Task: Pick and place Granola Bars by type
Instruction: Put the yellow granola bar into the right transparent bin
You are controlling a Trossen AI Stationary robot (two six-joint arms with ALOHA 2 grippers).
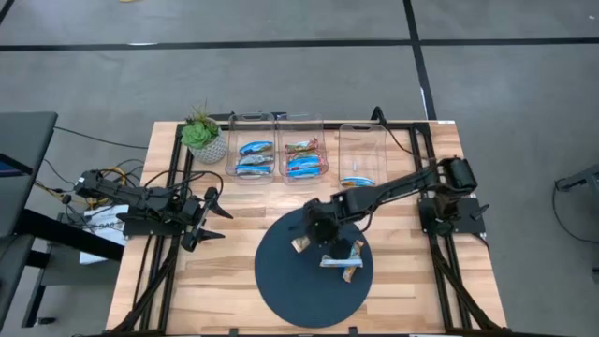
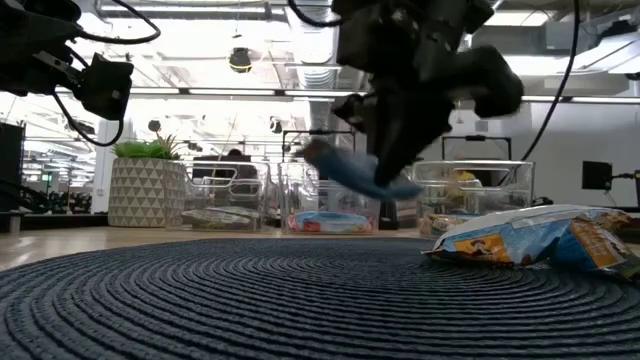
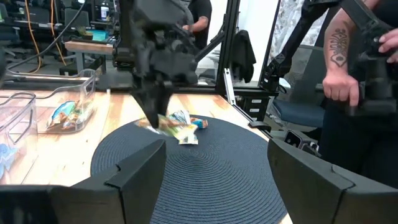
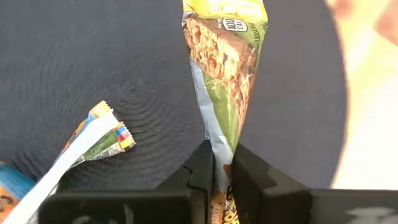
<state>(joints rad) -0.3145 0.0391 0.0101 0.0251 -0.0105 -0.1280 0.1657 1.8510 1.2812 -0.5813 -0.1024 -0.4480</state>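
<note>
Over the dark round mat (image 1: 281,281) my right gripper (image 4: 222,155) is shut on a granola bar (image 4: 224,74) in a green, brown and pale blue wrapper; the low view shows this bar (image 2: 360,175) above the mat. More bars (image 1: 344,262) lie flat on the mat, one of them close by (image 4: 93,140). Three clear bins at the far edge hold bars: left (image 1: 253,154), middle (image 1: 303,157), right (image 1: 358,180). My left gripper (image 1: 211,217) waits open and level at the table's left side, holding nothing. My right gripper pinches the bar near one end (image 4: 219,149) between its two fingers, with a bit of wrapper passing back between them. The fingers slant down from above and lie across the bar. The bar sticks out beyond the fingertips, tilted and lifted clear of the mat.
A potted plant (image 1: 204,136) stands at the far left beside the bins. Bare wooden tabletop (image 1: 234,271) lies left of the mat. A person's arm (image 3: 342,62) shows beyond the table's right side in the left wrist view.
</note>
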